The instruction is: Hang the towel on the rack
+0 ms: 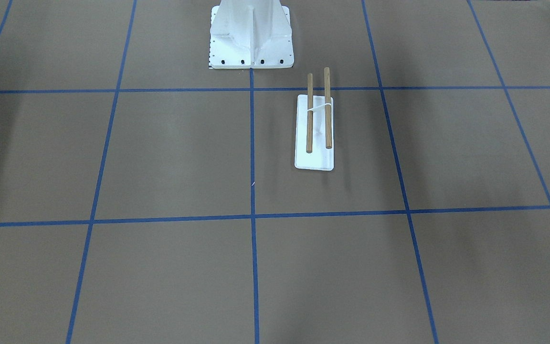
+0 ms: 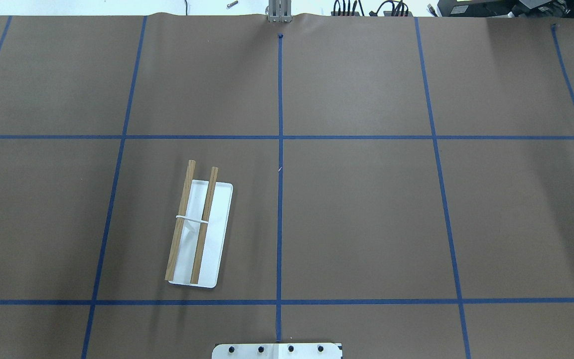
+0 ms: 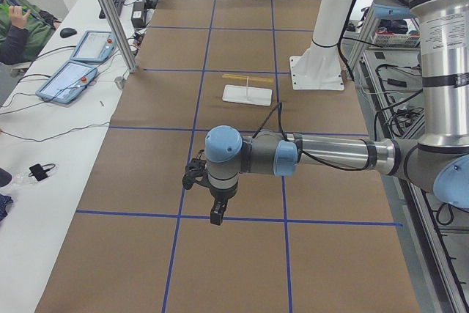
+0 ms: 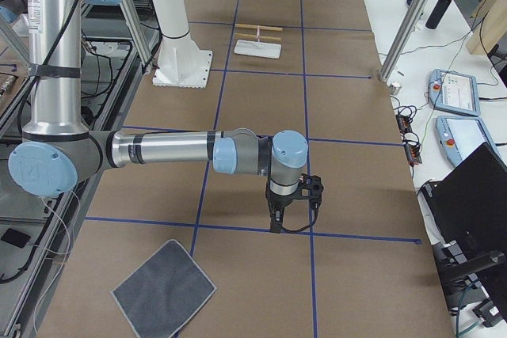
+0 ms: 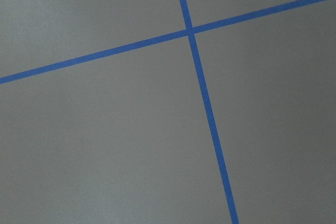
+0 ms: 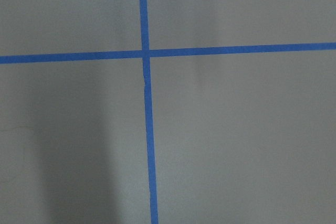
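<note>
At the robot's right end of the table (image 2: pixel 366 224), close to the robot's own side, the towel (image 4: pixel 162 290) lies flat and spread open, untouched, with its lighter edging (image 4: pixel 194 263) visible along the border. Judgement: it is light, soft and limp. It will sag and fold once lifted, so it is best pinched at a corner or along one edge, low against the surface, and not at the centre. The rack (image 1: pixel 314 129) stands well apart from it, on the robot's left half beside the white pedestal (image 1: pixel 251 43). Its two wooden rods (image 1: pixel 328 107) are bare and parallel above the white base, so hanging is not yet begun. The right gripper (image 4: pixel 289 215) hangs pointing downward over a crossing of blue tape (image 6: pixel 149 129), near the towel but clear of it. It appears only in a side view, so whether its fingers are spread or closed cannot be told. The left gripper (image 3: pixel 214 210) hangs likewise above bare table at the opposite end, and its state also cannot be told. Neither wrist camera shows anything but paper and tape. Risk noted: a long carry across the table, during which a shallow pinch could slip.
</note>
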`<state>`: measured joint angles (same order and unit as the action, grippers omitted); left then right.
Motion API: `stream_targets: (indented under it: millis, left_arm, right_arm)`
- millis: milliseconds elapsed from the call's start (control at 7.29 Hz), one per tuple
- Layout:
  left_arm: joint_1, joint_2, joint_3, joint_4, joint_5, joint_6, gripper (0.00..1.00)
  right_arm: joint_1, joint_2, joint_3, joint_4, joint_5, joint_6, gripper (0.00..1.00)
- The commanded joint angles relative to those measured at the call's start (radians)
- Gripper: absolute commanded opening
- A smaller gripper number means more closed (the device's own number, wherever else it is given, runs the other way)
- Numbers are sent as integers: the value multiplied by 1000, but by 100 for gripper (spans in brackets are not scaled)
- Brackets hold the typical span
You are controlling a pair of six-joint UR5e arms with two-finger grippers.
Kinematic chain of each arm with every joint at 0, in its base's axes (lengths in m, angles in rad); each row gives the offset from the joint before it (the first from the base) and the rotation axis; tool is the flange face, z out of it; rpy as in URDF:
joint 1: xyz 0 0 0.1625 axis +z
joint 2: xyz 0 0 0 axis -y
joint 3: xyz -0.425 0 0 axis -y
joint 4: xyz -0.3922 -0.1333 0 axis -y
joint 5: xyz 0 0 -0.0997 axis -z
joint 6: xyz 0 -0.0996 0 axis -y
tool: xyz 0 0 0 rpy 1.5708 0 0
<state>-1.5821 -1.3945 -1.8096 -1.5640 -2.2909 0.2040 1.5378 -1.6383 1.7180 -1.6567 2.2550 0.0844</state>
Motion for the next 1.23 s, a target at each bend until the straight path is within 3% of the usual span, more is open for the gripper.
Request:
stream_targets:
  millis: [0, 686, 960, 1097]
  left_arm:
    - [-1, 2, 4, -5, -4, 3, 99]
    - [-1, -26, -24, -2, -1, -3, 99]
    - [-1, -24, -30, -2, -5, -5, 99]
    - [1, -26, -31, -4, -7, -5, 99]
  right_arm:
    - [-1, 0, 0, 0, 0, 0, 100]
    - [-1, -2, 32, 2, 5, 5, 100]
    - [1, -2, 130, 2, 198, 15, 100]
    - [-1, -5, 177, 3, 199, 15, 100]
